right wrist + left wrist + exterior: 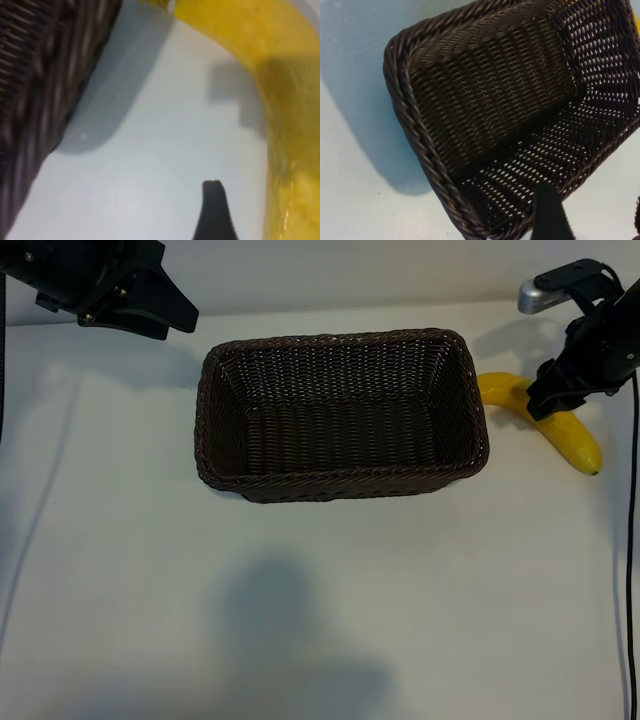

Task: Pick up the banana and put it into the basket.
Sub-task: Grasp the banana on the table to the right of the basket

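My right gripper (556, 398) hangs wide open and empty over the banana (572, 436), which could roll toward the basket (478, 445) if a finger clips its curved side

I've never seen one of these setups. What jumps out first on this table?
The big dark brown wicker basket sits in the middle of the white table, with nothing in it. Just off its right end lies a bright yellow banana, and the right claw hangs right over the banana's middle, open. The left claw waits at the far left corner, away from both.
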You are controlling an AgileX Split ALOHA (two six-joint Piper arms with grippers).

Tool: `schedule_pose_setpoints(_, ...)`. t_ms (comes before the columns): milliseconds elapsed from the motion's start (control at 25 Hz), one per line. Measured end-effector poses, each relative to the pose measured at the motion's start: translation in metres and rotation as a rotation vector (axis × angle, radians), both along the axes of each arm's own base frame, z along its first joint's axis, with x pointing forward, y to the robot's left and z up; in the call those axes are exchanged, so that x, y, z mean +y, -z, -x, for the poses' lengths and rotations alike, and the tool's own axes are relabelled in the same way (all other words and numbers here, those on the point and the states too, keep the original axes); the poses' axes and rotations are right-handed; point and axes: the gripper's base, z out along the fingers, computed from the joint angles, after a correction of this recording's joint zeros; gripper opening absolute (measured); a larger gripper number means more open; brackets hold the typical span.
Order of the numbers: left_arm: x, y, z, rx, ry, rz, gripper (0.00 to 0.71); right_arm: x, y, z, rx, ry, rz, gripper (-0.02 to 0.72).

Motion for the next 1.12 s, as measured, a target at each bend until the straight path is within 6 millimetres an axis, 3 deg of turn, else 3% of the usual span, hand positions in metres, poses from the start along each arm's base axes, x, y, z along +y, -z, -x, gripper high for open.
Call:
schedule_pose_setpoints(280,0.0,0.0,0.0,-0.002,0.003,-0.001,0.453,-0.001,0.004,-0.004,-0.033,-0.01,0.011,0.515)
schedule_pose_setpoints(760,0.0,0.0,0.0,-0.002,0.003,-0.001,0.453,-0.003,0.043,-0.011,0.023,-0.021,0.045,0.513)
schedule_pose_setpoints(960,0.0,0.0,0.0,-0.003,0.004,-0.001,0.453,-0.003,0.049,-0.011,0.036,-0.009,0.044,0.453)
schedule_pose_setpoints(1120,0.0,0.0,0.0,-0.003,0.004,-0.001,0.453,-0.003,0.049,-0.012,0.043,0.017,0.039,0.451)
